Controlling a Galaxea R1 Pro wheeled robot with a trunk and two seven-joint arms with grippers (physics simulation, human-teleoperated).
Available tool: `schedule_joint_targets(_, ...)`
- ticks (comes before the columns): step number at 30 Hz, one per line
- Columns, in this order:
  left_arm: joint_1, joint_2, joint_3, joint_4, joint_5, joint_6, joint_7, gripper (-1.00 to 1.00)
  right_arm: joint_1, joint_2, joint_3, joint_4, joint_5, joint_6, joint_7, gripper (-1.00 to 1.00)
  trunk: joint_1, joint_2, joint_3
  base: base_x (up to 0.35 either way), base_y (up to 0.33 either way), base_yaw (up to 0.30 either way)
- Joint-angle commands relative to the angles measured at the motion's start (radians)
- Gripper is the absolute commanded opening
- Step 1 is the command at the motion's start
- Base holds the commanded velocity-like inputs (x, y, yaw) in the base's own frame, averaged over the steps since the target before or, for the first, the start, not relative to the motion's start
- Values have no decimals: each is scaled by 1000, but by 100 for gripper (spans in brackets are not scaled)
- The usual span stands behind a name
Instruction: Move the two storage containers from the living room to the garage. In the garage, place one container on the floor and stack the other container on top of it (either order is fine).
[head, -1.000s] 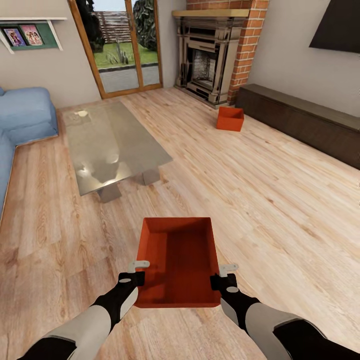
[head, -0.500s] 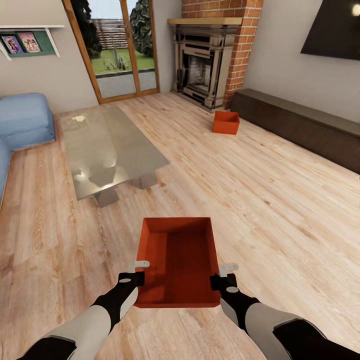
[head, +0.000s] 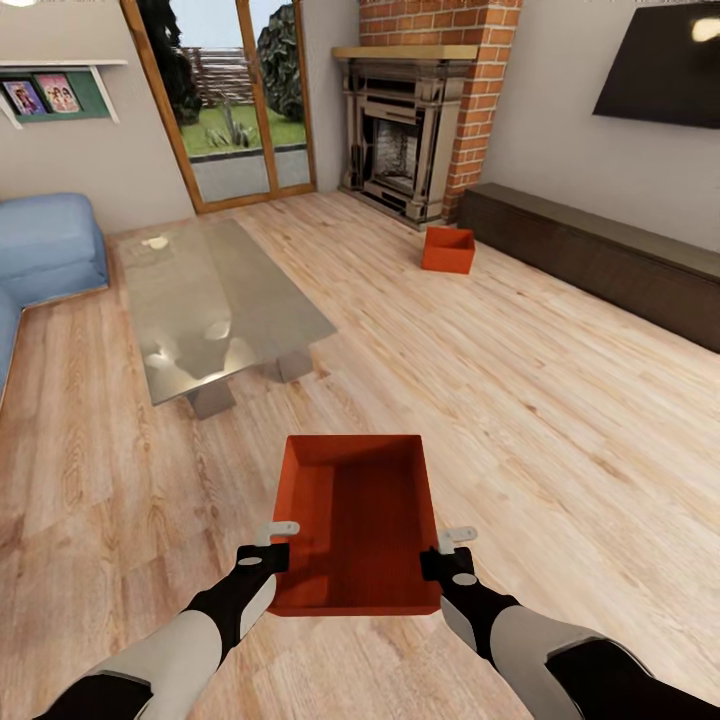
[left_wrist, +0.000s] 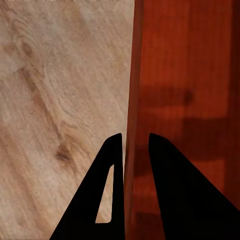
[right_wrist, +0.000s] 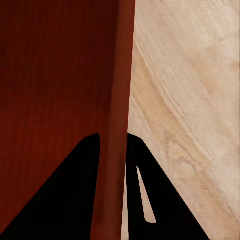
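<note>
An orange-red storage container (head: 360, 520) hangs in front of me above the living room's wood-plank flooring, held by both arms. My left gripper (head: 277, 545) is shut on its left wall (left_wrist: 134, 100), one finger on each side. On the opposite wall (right_wrist: 117, 100) my right gripper (head: 440, 553) is shut the same way. The second storage container (head: 447, 249) rests on the planks far ahead, near the brick fireplace (head: 400, 130).
A glass coffee table (head: 210, 300) stands ahead on the left, with a blue sofa (head: 45, 245) to its left. A long dark cabinet (head: 600, 260) runs along the right wall under a black screen (head: 660, 65). Wood-framed glass doors (head: 225, 100) are at the back.
The whole view has shifted: the room's far end and the distant container sit lower. The held container and both grippers keep the same place in the view.
</note>
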Motion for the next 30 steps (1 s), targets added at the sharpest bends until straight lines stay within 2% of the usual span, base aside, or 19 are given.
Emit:
schedule_joint_targets(1, -1, 0, 31, -22, -8, 6, 8, -100, 0, 0, -17, 4, -19, -4, -4, -100, 0, 0, 1, 0, 0, 44)
schedule_joint_targets(30, 0, -1, 31, -22, -8, 6, 8, -100, 0, 0, -17, 3, -19, -4, -4, -100, 0, 0, 45, 0, 0, 71)
